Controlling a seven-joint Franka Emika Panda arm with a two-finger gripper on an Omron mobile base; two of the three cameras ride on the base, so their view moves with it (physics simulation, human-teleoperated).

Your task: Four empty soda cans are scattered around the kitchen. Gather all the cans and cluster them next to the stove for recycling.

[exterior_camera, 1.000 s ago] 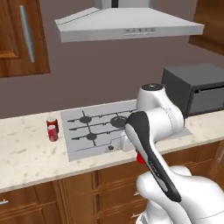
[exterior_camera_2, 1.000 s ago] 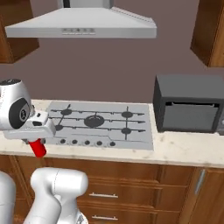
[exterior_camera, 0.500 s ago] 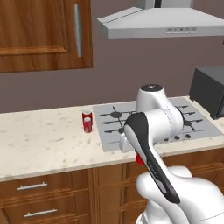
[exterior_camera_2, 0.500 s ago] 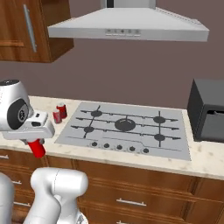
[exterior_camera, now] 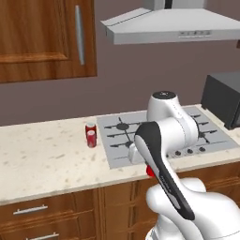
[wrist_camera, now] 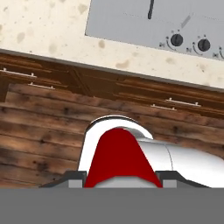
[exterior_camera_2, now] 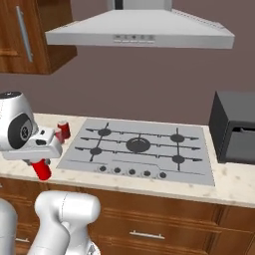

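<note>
Counter (exterior_camera: 47, 161) and stove (exterior_camera_2: 139, 147) have slid across both base views since a second ago, and the dark oven has drifted toward the right edge; the whole picture shifted, so I read that as my base driving left along the cabinets, not as anything moving on the worktop. From the pincer (exterior_camera_2: 42, 169), the stove now lies just ahead and a little to its right, its row of black knobs nearest. The pincer hangs out past the counter's front edge, roughly level with the worktop, and it has not changed its hold over that second: its jaws stay narrowed on a red soda can (exterior_camera_2: 43, 171), which from the hand view (wrist_camera: 119, 157) rises between the finger tips with the wooden floor far below.

Two more soda cans stand upright on the counter beyond the pincer and slightly left, close beside the stove's left edge. So I judge two cans already placed, one in hand, and the base about lined up with the drop spot. What remains here, as I see it, is to reach forward over the edge and set the held can beside its neighbours.
</note>
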